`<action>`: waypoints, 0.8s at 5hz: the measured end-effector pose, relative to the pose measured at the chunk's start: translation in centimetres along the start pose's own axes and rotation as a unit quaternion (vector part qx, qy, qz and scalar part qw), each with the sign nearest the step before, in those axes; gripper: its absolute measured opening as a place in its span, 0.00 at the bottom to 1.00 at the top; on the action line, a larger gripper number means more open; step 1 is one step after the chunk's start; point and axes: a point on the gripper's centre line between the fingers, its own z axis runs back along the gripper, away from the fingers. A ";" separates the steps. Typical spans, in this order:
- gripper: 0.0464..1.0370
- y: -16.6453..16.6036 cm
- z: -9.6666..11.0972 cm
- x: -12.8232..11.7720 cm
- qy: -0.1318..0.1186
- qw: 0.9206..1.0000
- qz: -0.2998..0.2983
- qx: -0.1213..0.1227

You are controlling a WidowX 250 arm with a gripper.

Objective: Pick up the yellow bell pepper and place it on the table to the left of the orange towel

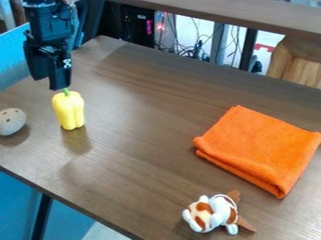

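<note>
At far left, the pincer (59, 88) is right above an upright yellow pepper (69, 111); whether it is wide or narrow, I cannot tell. Across the bench (134, 122) lie a spotted ball (12, 122), left, an orange cloth (258, 149), right, and a plush toy (213, 213), near.

At the view's left edge, a ball (12, 122) lies on the table (134, 187), left of the pepper (69, 110), which is directly below the gripper (59, 88). Well apart on the right lies a cloth (258, 149); the stuffed toy (214, 213) lies before it, slightly left, near the table's front.
</note>
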 end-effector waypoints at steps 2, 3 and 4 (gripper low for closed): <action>0.97 0.4 -2.0 0.5 0.023 0.999 -0.028 -0.016; 0.97 1.0 -2.2 0.9 0.024 0.999 -0.045 -0.010; 0.97 1.7 -2.6 1.2 0.037 0.998 -0.045 0.002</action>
